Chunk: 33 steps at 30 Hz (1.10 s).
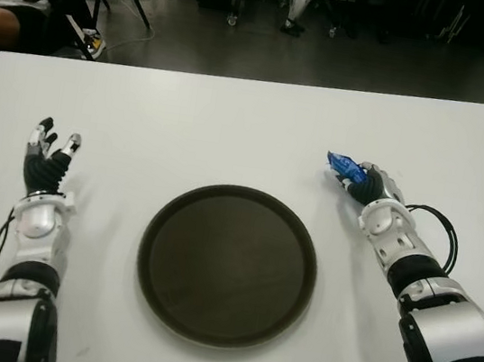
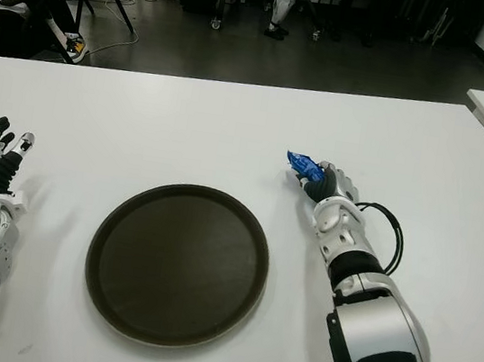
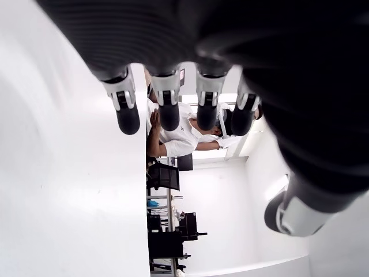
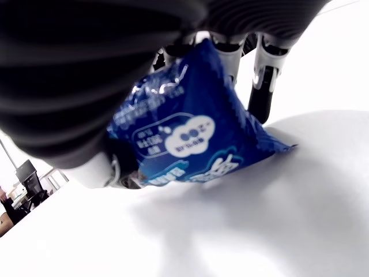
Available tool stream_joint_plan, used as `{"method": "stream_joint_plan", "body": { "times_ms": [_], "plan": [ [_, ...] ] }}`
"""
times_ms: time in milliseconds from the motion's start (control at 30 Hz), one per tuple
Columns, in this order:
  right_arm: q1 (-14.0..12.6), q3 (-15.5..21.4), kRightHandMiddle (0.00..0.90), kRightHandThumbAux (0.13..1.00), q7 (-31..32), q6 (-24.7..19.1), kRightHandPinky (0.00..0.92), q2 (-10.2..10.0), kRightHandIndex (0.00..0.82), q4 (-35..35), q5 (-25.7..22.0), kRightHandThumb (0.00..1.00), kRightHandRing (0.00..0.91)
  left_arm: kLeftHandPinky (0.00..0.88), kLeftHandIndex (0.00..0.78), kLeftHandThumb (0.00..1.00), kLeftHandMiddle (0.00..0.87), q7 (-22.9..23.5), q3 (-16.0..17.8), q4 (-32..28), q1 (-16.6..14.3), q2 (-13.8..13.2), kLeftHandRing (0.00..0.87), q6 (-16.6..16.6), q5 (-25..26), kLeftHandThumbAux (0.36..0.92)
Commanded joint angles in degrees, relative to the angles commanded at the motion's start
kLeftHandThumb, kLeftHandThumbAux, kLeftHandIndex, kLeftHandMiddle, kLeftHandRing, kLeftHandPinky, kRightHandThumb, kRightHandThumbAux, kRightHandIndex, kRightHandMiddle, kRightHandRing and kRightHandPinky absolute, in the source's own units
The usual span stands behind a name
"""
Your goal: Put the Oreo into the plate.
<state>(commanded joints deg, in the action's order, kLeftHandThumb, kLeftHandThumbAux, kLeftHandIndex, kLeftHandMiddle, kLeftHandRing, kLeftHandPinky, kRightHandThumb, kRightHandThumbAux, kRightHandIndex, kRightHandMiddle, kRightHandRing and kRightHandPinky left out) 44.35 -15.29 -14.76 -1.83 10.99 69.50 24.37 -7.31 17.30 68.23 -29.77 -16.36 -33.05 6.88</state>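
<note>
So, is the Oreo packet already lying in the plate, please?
No, the right hand holds the Oreo packet above the table, beside the empty plate.

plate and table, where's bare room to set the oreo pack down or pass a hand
The dark round plate is bare all over. The white table is free beyond the plate, and between the plate and the open left hand. The only crowded spot is at the right hand, shut on the blue Oreo pack.

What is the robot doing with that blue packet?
The robot's right hand is closed around a small blue Oreo packet, out to the right of the round dark brown plate on the white table. Nothing lies in the plate. Its left hand shows open, left of the plate, holding nothing.
</note>
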Motion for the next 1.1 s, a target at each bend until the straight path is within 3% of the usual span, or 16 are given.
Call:
{"method": "stream_joint_plan", "body": {
  "times_ms": [867,1100],
  "plan": [
    [-0.59,0.69,0.767,0.722,-3.99,2.49,0.745,-0.1,0.437,0.08,-0.49,0.703,0.76,0.0,0.0,0.0,0.0,0.01,-0.1,-0.13,0.11,0.0,0.0,-0.07,-0.13,0.639],
    [-2.19,5.38,0.788,0.721,-9.13,9.48,0.77,-0.5,0.439,-1.46,-4.51,0.703,0.779,0.0,0.0,0.0,0.0,0.58,0.15,-0.29,0.22,0.07,0.0,-0.41,0.23,0.643]
  ]
}}
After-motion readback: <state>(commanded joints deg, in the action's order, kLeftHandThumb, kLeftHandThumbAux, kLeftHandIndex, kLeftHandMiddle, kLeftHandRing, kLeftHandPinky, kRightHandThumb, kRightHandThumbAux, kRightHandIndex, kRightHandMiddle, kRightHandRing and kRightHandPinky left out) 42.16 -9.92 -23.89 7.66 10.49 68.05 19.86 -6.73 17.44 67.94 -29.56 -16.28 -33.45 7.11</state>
